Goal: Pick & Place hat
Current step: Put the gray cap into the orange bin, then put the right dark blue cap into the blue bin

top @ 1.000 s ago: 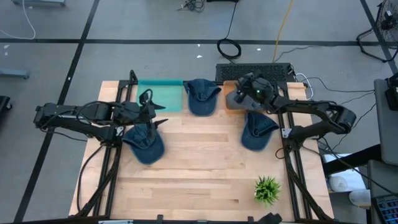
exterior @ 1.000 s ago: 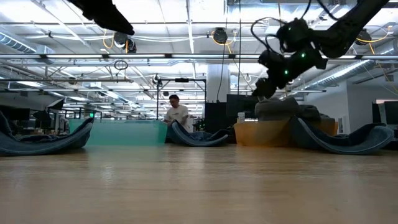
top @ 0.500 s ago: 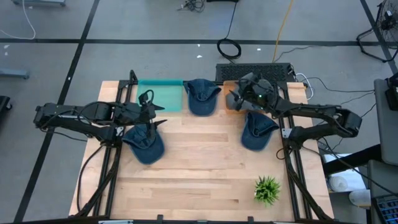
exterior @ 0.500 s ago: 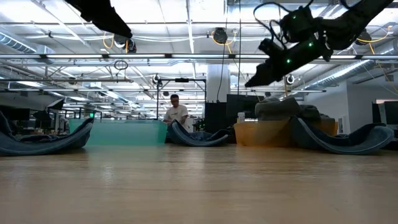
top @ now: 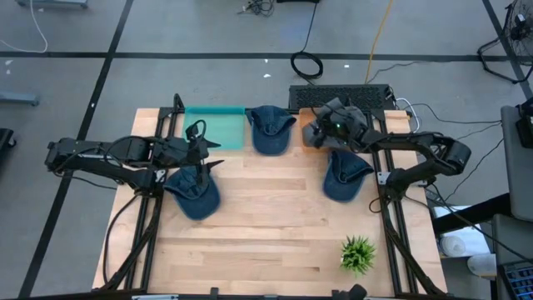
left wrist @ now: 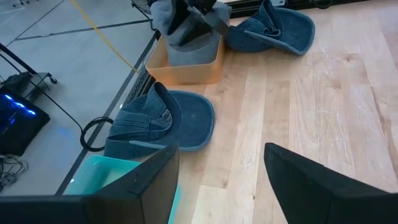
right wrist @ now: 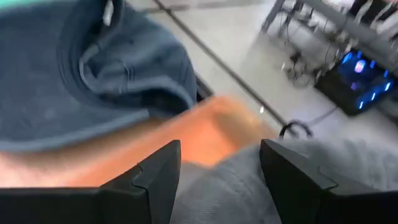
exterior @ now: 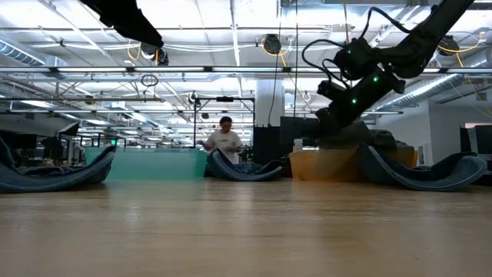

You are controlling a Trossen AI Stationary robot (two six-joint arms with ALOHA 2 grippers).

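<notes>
Grey fabric, soft and slack, filled the orange bin (top: pixel 310 133) at the far edge of the surface (top: pixel 275 242), right of its middle; this grey hat (left wrist: pixel 186 28) sat bunched there directly under the right gripper (top: pixel 326 127). From the wrist view the right fingers (right wrist: pixel 155 171) stood apart over the grey cloth, closed on nothing that could be seen. The hat would likely be light and floppy, apt to fold and drag against the bin wall, so a pinch on a stiffer part such as the brim or a thick fold of the crown looked the safer hold.

Three denim caps lay on the surface: one (top: pixel 270 127) at the far edge between the teal bin (top: pixel 215 127) and the orange bin, one (top: pixel 343 175) just nearer than the orange bin on the right side, one (top: pixel 195 193) on the left side below the left gripper (top: pixel 206 155). The left fingers (left wrist: pixel 143 183) were spread apart and empty, hovering above that cap.

Open wood ran through the middle and along the near edge, broken only by a small green plant (top: pixel 358 252) near the near right corner. The orange bin sat tight to the far edge, leaving little room behind it.
</notes>
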